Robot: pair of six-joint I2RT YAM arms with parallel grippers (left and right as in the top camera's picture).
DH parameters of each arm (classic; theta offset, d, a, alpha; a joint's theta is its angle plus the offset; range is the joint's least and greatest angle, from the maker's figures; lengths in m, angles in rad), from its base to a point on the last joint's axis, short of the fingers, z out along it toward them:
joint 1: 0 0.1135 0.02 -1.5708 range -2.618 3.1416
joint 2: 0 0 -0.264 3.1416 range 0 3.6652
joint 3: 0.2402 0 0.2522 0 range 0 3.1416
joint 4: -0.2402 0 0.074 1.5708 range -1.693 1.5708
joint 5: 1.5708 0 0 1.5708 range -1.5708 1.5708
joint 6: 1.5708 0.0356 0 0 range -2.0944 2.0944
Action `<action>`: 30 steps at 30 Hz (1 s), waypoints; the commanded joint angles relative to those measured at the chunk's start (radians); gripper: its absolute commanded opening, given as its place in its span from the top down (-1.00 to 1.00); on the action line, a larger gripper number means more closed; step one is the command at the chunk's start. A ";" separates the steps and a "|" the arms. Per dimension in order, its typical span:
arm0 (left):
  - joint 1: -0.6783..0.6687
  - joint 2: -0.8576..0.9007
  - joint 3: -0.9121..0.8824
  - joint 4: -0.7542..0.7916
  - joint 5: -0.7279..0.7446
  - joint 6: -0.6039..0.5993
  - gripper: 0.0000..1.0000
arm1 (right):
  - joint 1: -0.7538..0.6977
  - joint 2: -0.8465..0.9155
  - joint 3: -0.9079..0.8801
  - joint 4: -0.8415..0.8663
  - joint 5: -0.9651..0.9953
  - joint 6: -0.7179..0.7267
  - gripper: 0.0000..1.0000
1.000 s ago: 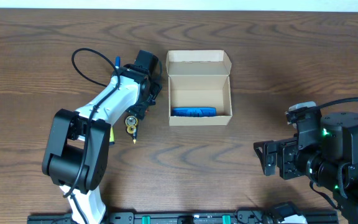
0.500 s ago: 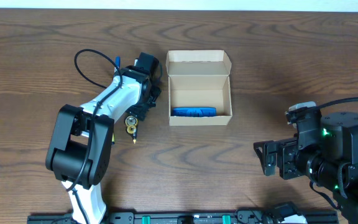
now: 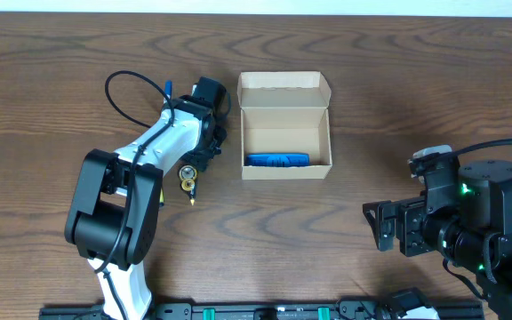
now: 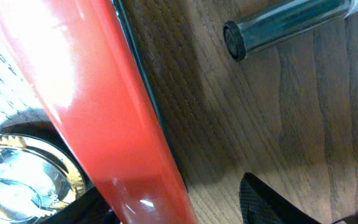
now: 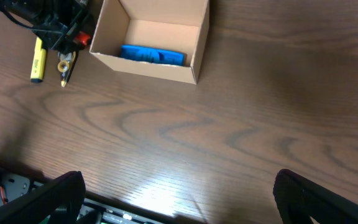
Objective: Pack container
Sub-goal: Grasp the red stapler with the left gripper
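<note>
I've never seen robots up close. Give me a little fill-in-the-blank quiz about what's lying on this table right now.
The cardboard box has its lid ____.
The only object inside it is ____ in colour.
Outside the box, beside the pencil, lies a ____ marker.
Missing words: open; blue; yellow.
</note>
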 commanded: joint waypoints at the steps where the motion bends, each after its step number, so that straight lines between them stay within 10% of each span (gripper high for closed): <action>1: 0.005 0.011 -0.015 -0.014 -0.026 -0.011 -0.15 | 0.006 0.000 0.000 -0.001 -0.004 -0.014 -0.99; 12: 0.005 0.027 -0.015 -0.040 -0.036 -0.011 -0.02 | 0.006 0.000 0.000 -0.001 -0.004 -0.014 -0.98; 25: 0.006 0.025 -0.011 -0.041 -0.035 0.048 0.88 | 0.006 0.000 0.000 -0.001 -0.004 -0.014 -0.99; 30: 0.006 -0.010 0.005 -0.080 -0.026 0.080 0.89 | 0.006 0.000 0.000 -0.001 -0.004 -0.014 -0.99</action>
